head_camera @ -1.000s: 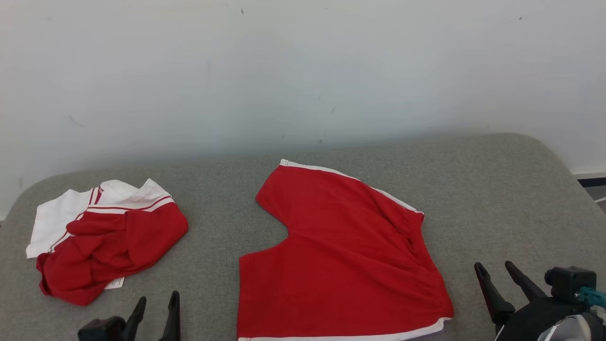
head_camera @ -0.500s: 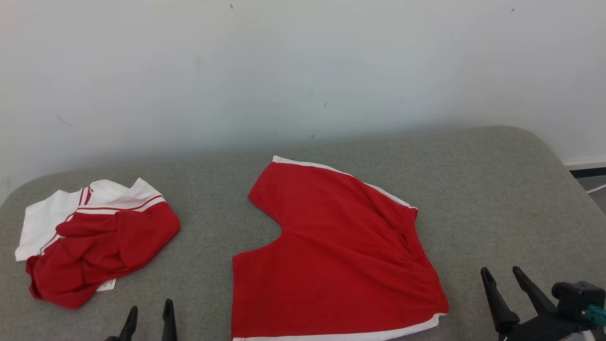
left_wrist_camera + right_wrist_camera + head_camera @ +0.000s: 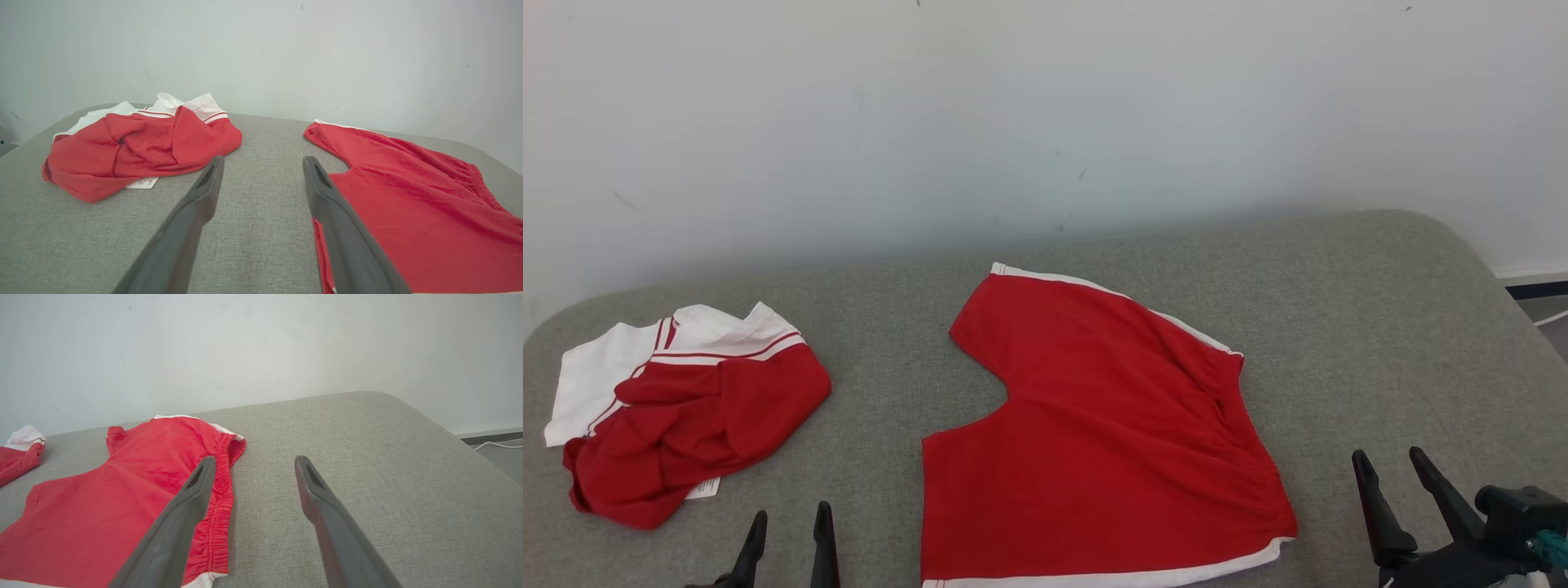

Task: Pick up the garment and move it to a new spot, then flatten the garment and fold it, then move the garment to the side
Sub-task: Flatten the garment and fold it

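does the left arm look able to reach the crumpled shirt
Probably yes: the open left gripper sits just beside the crumpled shirt, with only bare grey cushion between them.

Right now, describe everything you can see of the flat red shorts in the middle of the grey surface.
The red shorts look like soft knit cloth, with white trim along the far and near edges and a gathered elastic waistband on the robot's right. The two legs point left, a curved notch between them. They lie spread nearly flat, wrinkled near the waistband, on the grey surface. Nothing else touches them; the open left gripper and right gripper sit apart on either side.
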Available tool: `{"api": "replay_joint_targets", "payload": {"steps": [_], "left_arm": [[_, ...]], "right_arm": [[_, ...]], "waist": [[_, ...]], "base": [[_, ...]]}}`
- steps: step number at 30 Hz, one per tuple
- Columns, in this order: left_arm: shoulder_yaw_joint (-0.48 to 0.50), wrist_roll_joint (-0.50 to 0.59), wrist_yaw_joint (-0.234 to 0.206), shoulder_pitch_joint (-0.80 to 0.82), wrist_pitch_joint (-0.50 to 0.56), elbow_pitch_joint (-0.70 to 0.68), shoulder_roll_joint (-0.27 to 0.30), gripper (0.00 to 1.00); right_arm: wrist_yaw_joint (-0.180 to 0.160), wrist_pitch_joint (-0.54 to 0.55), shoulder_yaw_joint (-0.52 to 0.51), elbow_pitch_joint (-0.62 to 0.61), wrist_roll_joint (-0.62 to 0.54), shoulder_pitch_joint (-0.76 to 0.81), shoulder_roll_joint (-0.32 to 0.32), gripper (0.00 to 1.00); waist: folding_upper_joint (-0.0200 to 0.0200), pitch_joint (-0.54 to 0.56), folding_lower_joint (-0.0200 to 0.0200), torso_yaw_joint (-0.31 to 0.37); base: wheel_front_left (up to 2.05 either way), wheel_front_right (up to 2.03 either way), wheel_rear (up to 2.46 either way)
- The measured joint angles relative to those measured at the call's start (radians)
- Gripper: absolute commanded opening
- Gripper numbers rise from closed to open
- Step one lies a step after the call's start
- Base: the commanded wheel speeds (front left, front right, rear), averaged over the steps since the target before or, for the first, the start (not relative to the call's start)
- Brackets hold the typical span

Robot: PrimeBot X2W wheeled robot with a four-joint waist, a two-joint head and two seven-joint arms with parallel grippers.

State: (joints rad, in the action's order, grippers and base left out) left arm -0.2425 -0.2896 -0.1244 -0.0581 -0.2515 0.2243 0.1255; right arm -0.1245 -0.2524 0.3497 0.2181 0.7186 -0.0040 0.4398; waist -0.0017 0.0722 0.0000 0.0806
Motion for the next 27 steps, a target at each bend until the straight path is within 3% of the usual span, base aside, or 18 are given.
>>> {"api": "replay_joint_targets", "payload": {"steps": [27], "left_arm": [[0.068,0.170,0.000,-0.023,0.128,-0.047,-0.032,1.00]], "right_arm": [[0.000,0.007,-0.051,0.002,-0.137,0.023,-0.048,1.00]], "waist": [[0.0000,-0.006,0.0000,-0.013]], "base": [[0.00,0.00,0.00]]}}
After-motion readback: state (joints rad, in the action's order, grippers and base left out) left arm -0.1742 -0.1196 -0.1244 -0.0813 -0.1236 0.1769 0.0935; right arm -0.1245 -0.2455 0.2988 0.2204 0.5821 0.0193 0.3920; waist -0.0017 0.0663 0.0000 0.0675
